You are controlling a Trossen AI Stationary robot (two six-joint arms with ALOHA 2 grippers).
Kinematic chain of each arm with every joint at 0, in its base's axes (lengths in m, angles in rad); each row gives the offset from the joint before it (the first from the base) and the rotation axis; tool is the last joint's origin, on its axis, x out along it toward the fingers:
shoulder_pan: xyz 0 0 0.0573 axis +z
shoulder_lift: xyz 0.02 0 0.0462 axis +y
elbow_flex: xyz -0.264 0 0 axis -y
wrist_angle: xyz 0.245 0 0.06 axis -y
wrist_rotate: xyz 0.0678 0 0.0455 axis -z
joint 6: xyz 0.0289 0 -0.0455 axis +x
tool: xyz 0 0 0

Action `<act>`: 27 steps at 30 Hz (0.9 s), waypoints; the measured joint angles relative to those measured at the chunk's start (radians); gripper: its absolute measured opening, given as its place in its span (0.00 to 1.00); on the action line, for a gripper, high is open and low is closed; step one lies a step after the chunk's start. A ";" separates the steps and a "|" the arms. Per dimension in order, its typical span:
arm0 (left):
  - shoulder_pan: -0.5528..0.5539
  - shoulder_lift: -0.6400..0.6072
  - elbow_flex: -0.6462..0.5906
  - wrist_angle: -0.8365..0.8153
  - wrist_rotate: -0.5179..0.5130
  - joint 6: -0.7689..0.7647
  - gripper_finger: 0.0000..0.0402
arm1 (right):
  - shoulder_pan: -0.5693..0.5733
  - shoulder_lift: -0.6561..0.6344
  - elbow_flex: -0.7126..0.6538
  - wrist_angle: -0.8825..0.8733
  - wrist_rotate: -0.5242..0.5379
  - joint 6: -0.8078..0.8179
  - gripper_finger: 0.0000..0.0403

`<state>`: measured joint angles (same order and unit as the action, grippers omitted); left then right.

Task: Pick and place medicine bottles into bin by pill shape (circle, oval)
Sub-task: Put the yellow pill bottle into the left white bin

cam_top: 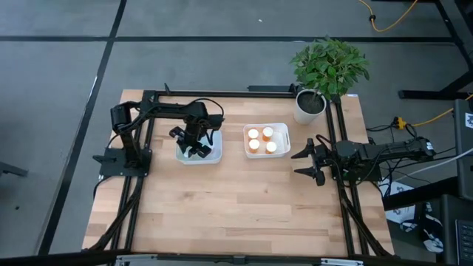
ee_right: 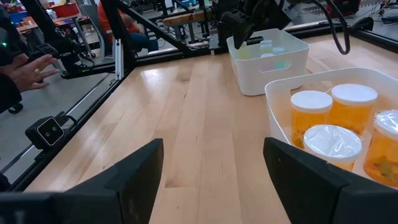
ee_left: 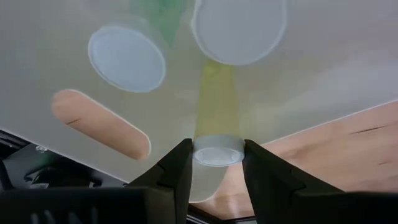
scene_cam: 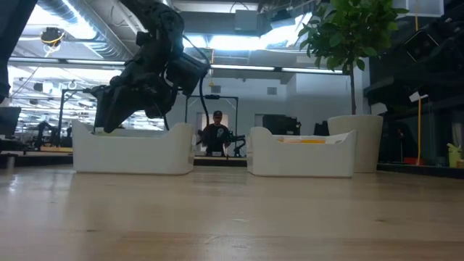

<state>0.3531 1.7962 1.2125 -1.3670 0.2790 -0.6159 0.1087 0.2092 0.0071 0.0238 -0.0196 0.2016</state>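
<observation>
Crowding left tool (ee_left: 217, 163): capped bottles (ee_left: 127, 58)

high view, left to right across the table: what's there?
Left gripper over the left bin → right bin with four orange bottles → potted plant → right gripper, open at the table's right edge.

The bench (cam_top: 222, 214) is pale wood with light grain stripes, framed in black. Both bins are white: the left bin (cam_top: 198, 157) at nine o'clock, the right bin (cam_top: 267, 140) at centre holding four orange bottles (cam_top: 261, 140) with white caps. The left pincer (ee_left: 216, 163) is black, closed on a yellow-green, white-capped bottle (ee_left: 216, 121). The plant (cam_top: 329, 65) at one o'clock is green, in a white pot (cam_top: 310, 108).
</observation>
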 joint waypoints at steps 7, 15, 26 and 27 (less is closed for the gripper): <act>0.000 0.000 0.000 0.000 0.000 0.000 0.30 | 0.000 0.000 0.000 0.000 0.000 0.000 0.69; 0.000 0.000 0.000 0.000 -0.007 0.002 0.39 | 0.000 0.000 0.000 0.000 0.000 0.000 0.69; -0.003 0.000 0.010 -0.012 -0.001 -0.002 0.41 | 0.000 0.000 0.000 0.000 0.000 0.000 0.69; -0.003 0.000 0.020 -0.019 -0.001 -0.003 0.41 | 0.000 0.000 0.000 0.000 0.000 0.000 0.69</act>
<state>0.3496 1.7958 1.2322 -1.3858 0.2779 -0.6190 0.1085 0.2092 0.0071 0.0238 -0.0196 0.2016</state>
